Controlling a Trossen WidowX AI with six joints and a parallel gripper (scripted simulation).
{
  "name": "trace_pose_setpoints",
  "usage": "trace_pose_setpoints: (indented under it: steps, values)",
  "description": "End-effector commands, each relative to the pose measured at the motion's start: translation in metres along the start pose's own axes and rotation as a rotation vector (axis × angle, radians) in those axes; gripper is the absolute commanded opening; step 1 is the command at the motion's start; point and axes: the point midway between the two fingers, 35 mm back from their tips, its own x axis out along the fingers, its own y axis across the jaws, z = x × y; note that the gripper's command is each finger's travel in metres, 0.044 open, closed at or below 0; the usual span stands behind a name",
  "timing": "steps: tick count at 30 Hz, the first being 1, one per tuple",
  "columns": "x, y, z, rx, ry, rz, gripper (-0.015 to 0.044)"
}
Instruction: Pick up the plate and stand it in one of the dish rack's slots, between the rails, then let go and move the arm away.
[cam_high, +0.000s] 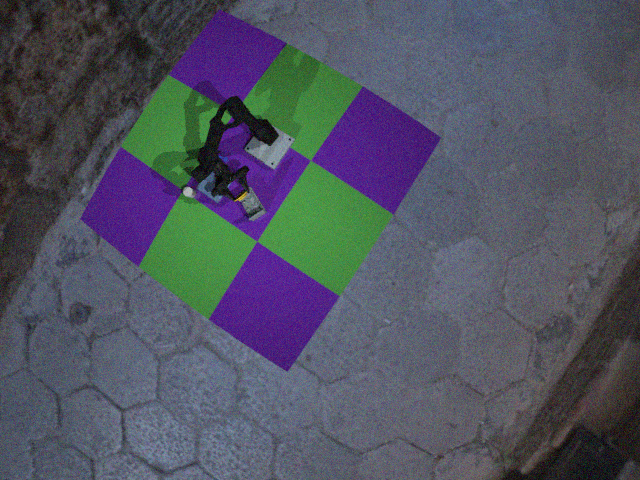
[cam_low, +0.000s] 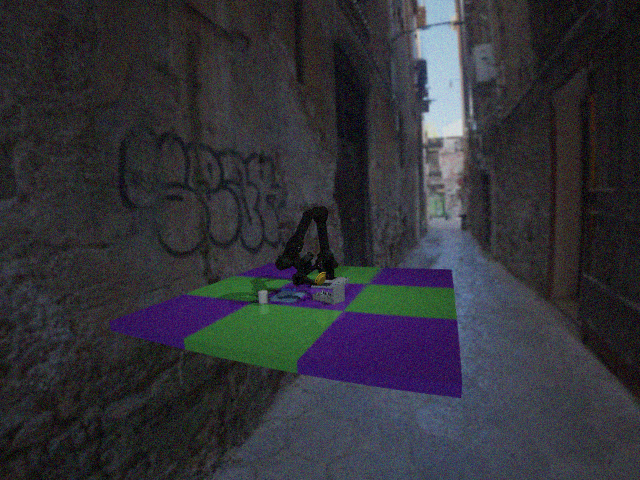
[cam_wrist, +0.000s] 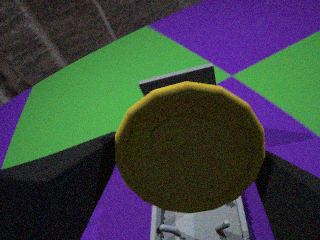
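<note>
The round yellow plate (cam_high: 241, 196) (cam_low: 321, 277) (cam_wrist: 190, 150) is held on edge, close to upright; from above it shows as a thin yellow strip. My gripper (cam_high: 240, 193) (cam_wrist: 187, 148) is shut on it, with one dark finger at each side of the plate in the wrist view. The grey dish rack (cam_high: 253, 206) (cam_low: 338, 293) (cam_wrist: 199, 220) stands on the mat, with a tall wall at one end. The plate is over or just beside the rack's end nearer the arm. Its lower edge and the slots under it are hidden or too small to judge.
A white cylinder (cam_high: 188, 192) (cam_low: 263, 296) stands to the left of the rack. A light blue flat thing (cam_high: 207, 186) (cam_low: 283, 296) lies between them, partly under the arm. The arm's pale base plate (cam_high: 279, 150) is behind the rack.
</note>
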Motion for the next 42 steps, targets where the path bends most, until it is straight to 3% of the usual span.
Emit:
trace_pose_setpoints:
  steps: [1, 11, 42]
  values:
    - [-0.001, 0.003, -0.004, -0.113, -0.096, 0.007, 0.0]
    - [-0.008, 0.012, -0.008, -0.356, -0.291, -0.027, 0.0]
    - [0.014, 0.001, -0.028, -0.368, -0.288, -0.032, 0.0]
